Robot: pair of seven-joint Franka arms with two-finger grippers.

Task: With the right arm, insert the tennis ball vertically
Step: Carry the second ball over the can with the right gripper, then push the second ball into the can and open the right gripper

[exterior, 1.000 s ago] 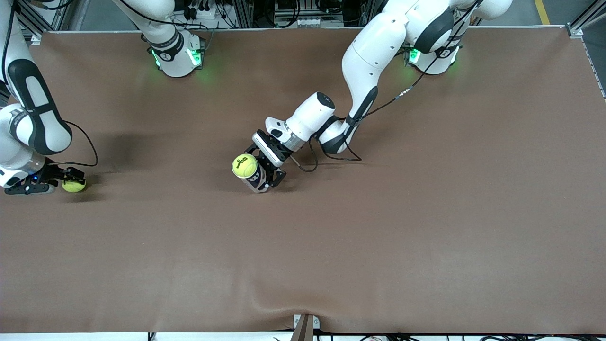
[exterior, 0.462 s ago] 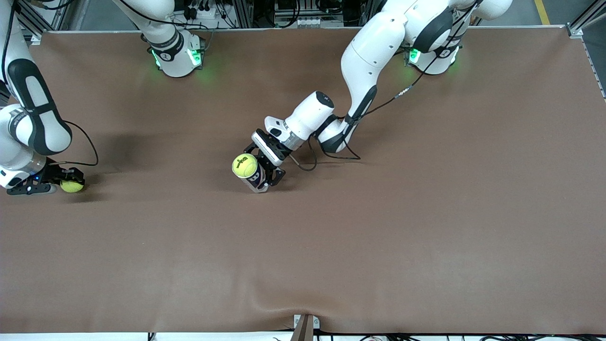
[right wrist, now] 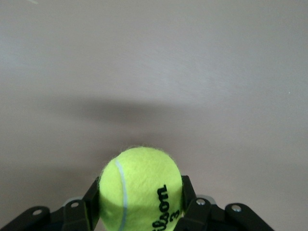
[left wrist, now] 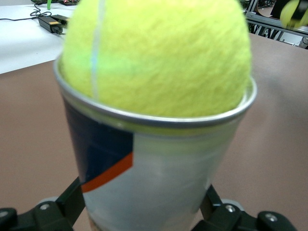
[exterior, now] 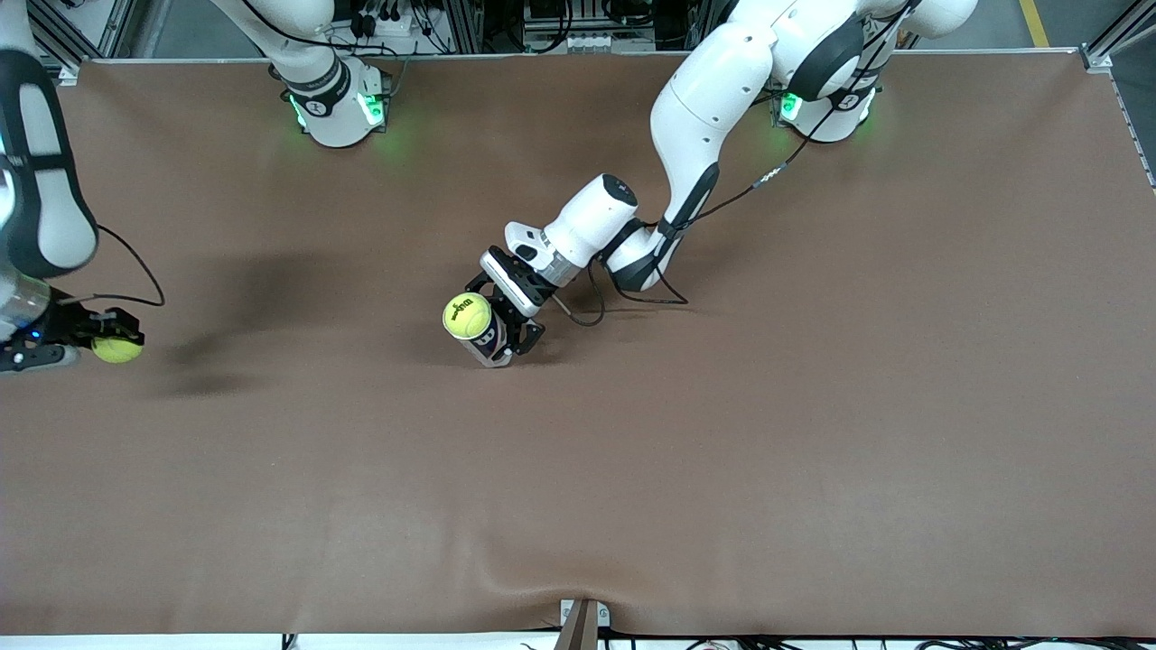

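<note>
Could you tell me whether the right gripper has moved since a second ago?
Yes. The right gripper, shut on a tennis ball, has lifted and drifted away from the can.

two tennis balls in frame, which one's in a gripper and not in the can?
The yellow-green felt tennis ball at the right arm's end of the table, clamped in the right gripper. The other ball sits atop the clear plastic can gripped by the left gripper.

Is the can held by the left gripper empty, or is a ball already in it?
Not empty: a tennis ball sits in the mouth of the can, bulging above its rim. Deeper contents cannot be told.
</note>
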